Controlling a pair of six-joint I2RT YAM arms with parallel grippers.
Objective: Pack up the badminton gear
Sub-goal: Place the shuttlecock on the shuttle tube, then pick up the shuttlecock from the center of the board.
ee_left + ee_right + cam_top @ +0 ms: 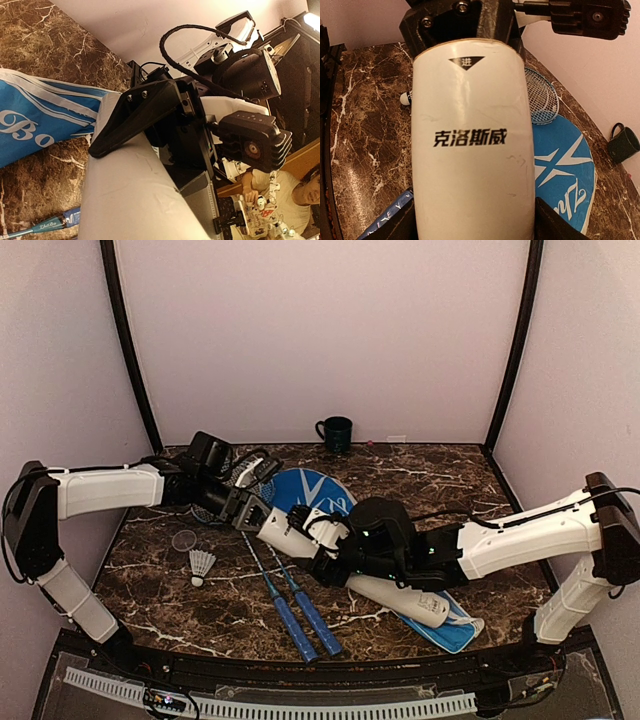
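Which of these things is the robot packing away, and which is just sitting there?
For the job: white tube, two rackets, shuttlecock, blue cover.
Just lying about: dark mug.

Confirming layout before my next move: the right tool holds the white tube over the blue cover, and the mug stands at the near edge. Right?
Not quite: the mug stands at the far edge by the back wall, as the top view shows. The right tool does hold the white tube over the blue cover.
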